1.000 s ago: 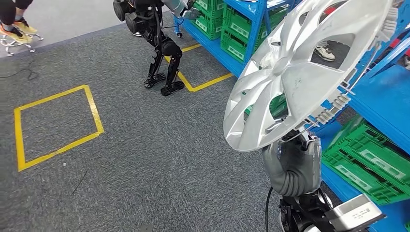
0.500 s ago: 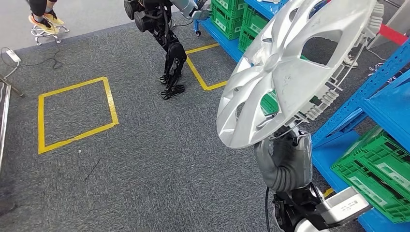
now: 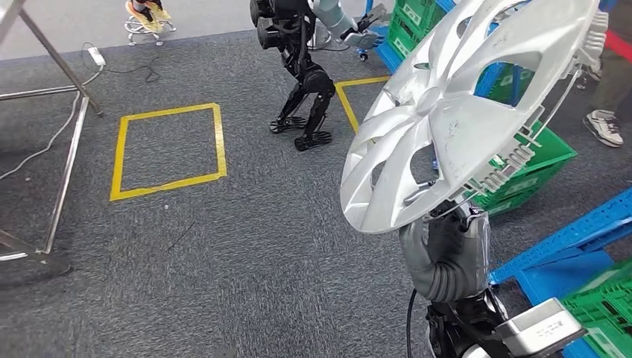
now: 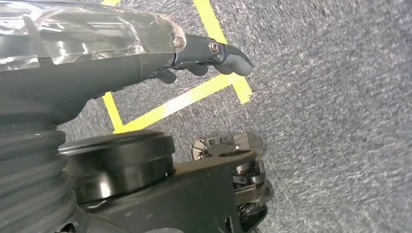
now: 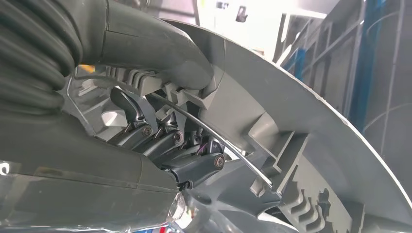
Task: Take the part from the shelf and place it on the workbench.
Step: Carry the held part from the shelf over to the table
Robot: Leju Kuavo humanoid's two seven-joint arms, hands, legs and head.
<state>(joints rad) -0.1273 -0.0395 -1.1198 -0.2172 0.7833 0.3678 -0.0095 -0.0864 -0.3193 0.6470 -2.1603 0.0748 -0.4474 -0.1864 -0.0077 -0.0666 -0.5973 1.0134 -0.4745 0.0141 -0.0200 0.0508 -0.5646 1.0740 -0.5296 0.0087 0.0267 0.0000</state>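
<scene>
Even, bright indoor light falls from above; shadows on the grey carpet (image 3: pixel 246 246) are soft. Behind the right hand (image 5: pixel 160 145) the background is overexposed, perhaps a window. Carpet beyond the left hand (image 4: pixel 204 53) looks slightly motion-blurred.

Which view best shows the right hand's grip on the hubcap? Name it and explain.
The right wrist view: the right hand has its thumb over the silver hubcap rim and fingers hooked behind. The head view shows most of the hubcap, but its lower edge hides the fingers. The left wrist view looks at floor.
</scene>
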